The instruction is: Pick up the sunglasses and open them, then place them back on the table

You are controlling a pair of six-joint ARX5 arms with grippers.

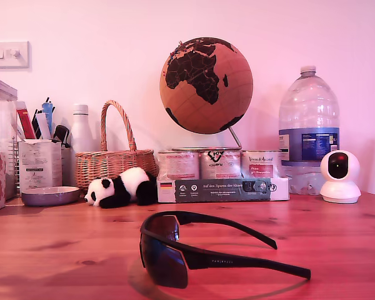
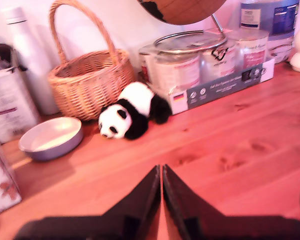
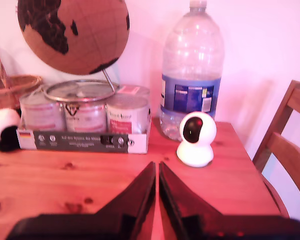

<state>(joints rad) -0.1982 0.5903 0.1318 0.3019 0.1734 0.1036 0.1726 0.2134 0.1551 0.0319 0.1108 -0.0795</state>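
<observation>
The sunglasses [image 1: 175, 250] rest on the table [image 1: 62, 250] near its front edge in the exterior view, lenses toward the left. Both thin black arms are unfolded and stretch toward the exterior view's right. Neither arm of the robot shows in the exterior view. My first gripper [image 2: 161, 167] is shut with nothing between its black fingers, above bare wood in front of the toy panda [image 2: 130, 116]. My second gripper [image 3: 156, 164] is also shut and empty, facing the white camera [image 3: 195, 139]. The sunglasses do not appear in either wrist view.
Along the back stand a cork globe [image 1: 206, 84] over a tray of cans [image 1: 222, 175], a wicker basket [image 1: 112, 162], a big water bottle [image 1: 308, 131], a grey bowl [image 1: 50, 195] and pen holders. A wooden chair [image 3: 290, 145] shows beside the table.
</observation>
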